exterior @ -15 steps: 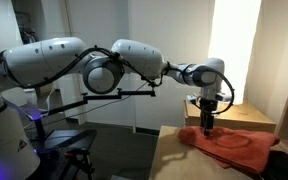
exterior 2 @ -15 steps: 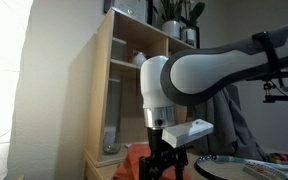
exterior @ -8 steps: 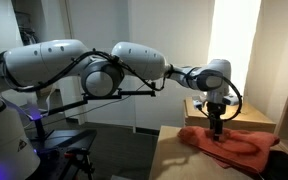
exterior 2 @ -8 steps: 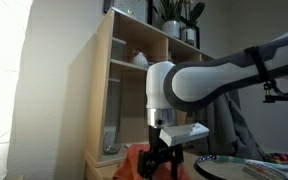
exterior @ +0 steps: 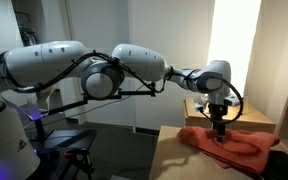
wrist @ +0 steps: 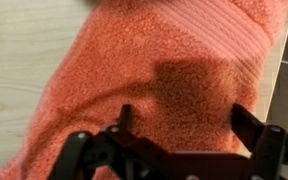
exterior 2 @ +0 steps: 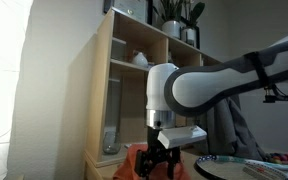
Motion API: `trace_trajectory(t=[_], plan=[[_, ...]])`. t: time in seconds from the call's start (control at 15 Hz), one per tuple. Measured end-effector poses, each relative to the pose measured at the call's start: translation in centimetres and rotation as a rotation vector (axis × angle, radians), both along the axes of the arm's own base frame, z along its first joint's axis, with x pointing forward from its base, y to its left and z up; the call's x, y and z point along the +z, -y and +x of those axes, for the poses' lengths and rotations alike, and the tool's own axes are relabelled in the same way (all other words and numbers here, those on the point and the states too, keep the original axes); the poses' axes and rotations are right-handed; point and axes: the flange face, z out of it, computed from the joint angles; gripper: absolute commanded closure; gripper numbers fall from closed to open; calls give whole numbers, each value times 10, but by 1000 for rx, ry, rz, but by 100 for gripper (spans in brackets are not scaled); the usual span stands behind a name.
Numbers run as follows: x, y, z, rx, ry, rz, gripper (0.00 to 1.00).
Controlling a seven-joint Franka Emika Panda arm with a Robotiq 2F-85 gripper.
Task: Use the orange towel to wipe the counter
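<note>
The orange towel (exterior: 239, 147) lies rumpled on the pale tan counter (exterior: 169, 156). It fills most of the wrist view (wrist: 174, 60), with bare counter (wrist: 24, 50) at the left. My gripper (exterior: 220, 134) points straight down onto the towel's middle. In the wrist view its two black fingers (wrist: 184, 112) are spread wide with flat towel between them, so it is open. In an exterior view the gripper (exterior 2: 156, 166) stands over a patch of towel (exterior 2: 132, 160) at the bottom edge.
A light wooden box (exterior: 246, 117) stands on the counter just behind the towel. A tall open shelf unit (exterior 2: 129, 85) with small items rises behind the arm. A tennis racket (exterior 2: 224, 168) lies to one side. The counter edge (exterior: 156, 150) drops off beside the towel.
My gripper has slid sideways across the towel, away from the counter's near edge, staying low on the cloth. The towel has stayed as it was under it.
</note>
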Motion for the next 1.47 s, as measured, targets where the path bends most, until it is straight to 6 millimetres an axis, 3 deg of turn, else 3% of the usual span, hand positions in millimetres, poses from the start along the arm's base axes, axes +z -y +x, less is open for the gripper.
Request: trace_trajectory(t=[0.13,0.67,0.73,1.0,1.47], plan=[[-1,0,0,0,-1,-1,34],[-2,3,0,-7,-8,7,95],[-3,4,0,-9,-12,12,99],[-6,4,-5,13,-58,8,99],[-15,-19,-23,178,-184,-38,97]])
